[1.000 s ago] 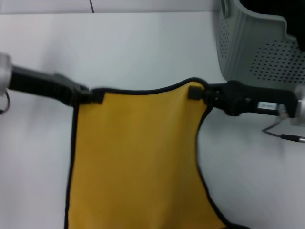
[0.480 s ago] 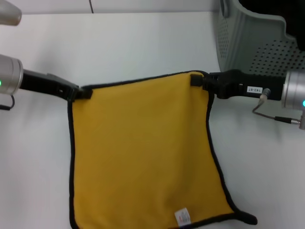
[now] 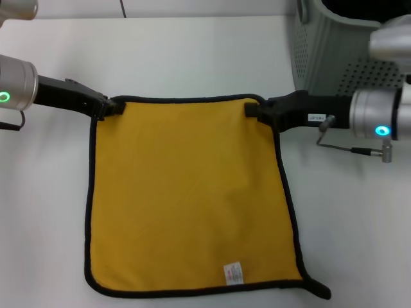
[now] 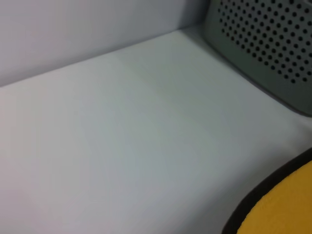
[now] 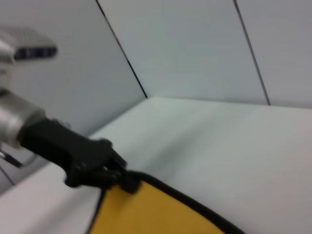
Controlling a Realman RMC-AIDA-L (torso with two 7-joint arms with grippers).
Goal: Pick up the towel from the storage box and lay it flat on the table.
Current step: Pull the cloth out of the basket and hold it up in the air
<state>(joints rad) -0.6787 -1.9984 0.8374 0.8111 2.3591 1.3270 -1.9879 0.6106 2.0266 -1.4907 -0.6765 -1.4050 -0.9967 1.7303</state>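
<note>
The mustard-yellow towel (image 3: pixel 189 196) with black edging lies spread almost flat on the white table (image 3: pixel 192 58), its white care label near the front edge. My left gripper (image 3: pixel 113 108) is shut on the towel's far left corner. At the far right corner my right gripper (image 3: pixel 252 110) is shut on the cloth too. The front right corner is curled over, showing dark. The grey-green storage box (image 3: pixel 340 58) stands at the back right, behind the right arm. The right wrist view shows the left gripper (image 5: pixel 119 175) pinching the towel (image 5: pixel 161 214).
The perforated wall of the storage box (image 4: pixel 263 48) shows in the left wrist view beyond the towel's edge (image 4: pixel 273 204). A cable (image 3: pixel 350 149) hangs from the right wrist. Bare tabletop lies behind and to both sides of the cloth.
Both grippers have lowered and drawn the towel's far edge back, so the cloth went from hanging to lying spread on the table. The far edge is now straight and taut.
</note>
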